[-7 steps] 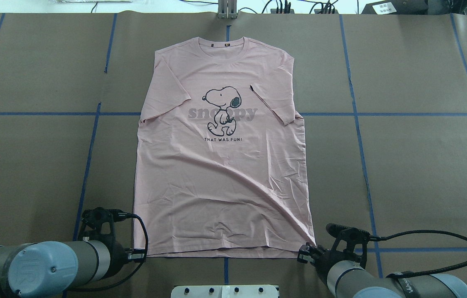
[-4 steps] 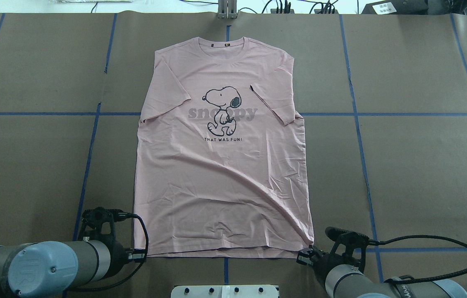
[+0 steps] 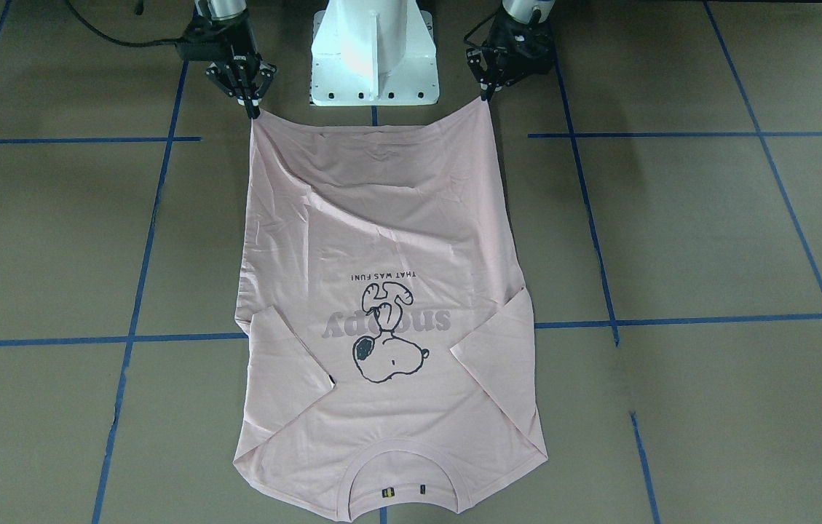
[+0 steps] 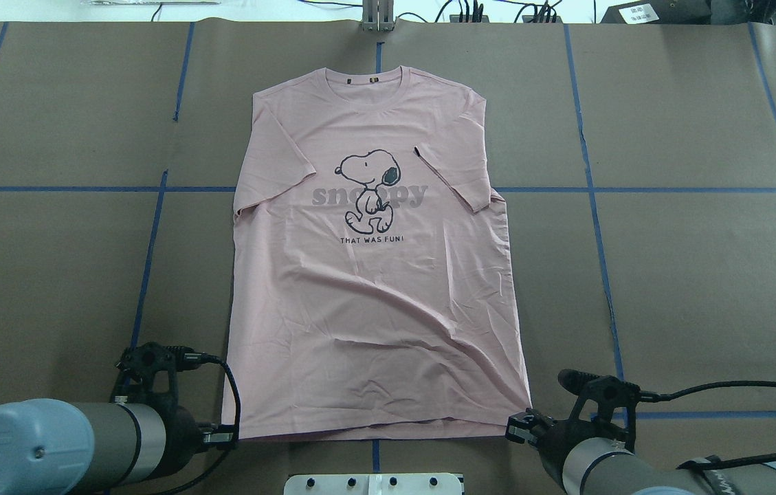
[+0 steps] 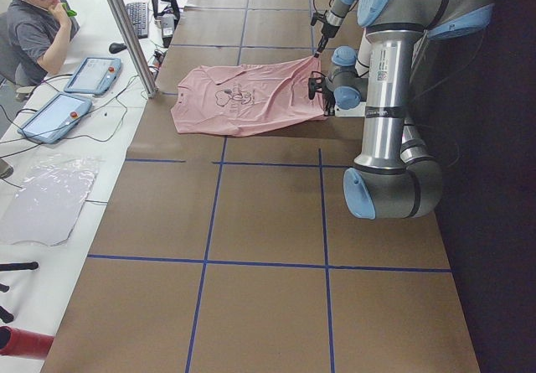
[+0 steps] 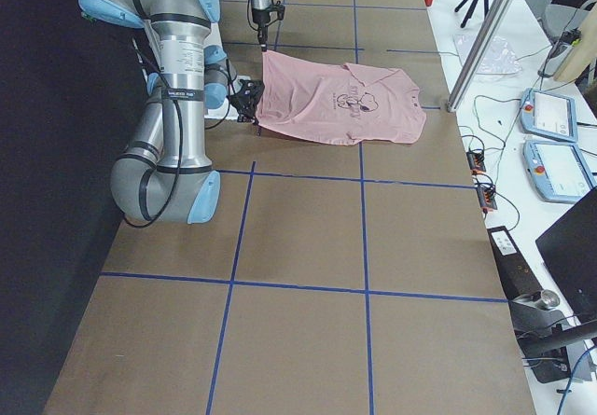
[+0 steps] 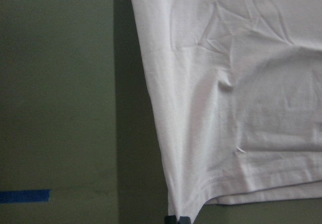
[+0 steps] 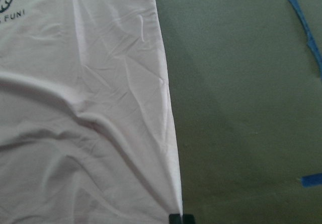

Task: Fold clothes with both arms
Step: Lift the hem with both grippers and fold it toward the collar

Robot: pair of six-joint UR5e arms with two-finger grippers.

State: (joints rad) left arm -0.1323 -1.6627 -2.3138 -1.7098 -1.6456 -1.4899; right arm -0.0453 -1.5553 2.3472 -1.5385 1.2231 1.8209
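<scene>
The T-shirt (image 4: 374, 309) is lying print-up on the table (image 4: 704, 275) with its hem corners lifted off it, its collar (image 4: 363, 75) pointing toward the far edge and its hem (image 3: 374, 125) running along the edge nearest the robot. The left gripper (image 3: 487, 93) is pinching the hem corner on its own side, and the right gripper (image 3: 252, 109) is pinching the opposite hem corner; both wrist views are showing cloth running straight into closed fingertips. The hem is sagging slightly between the two holds. Judging from this, the arms are preparing to carry the hem toward the collar. Several faults are possible. Each pinch is taking only the very tip of a corner, so cloth may be slipping free under tension. If one pinch is holding a single layer, the front and back may be separating in the lift. Unequal arm speeds may be skewing the fold line. The sleeve (image 4: 456, 172) lying over the chest may be shifting as well.
</scene>
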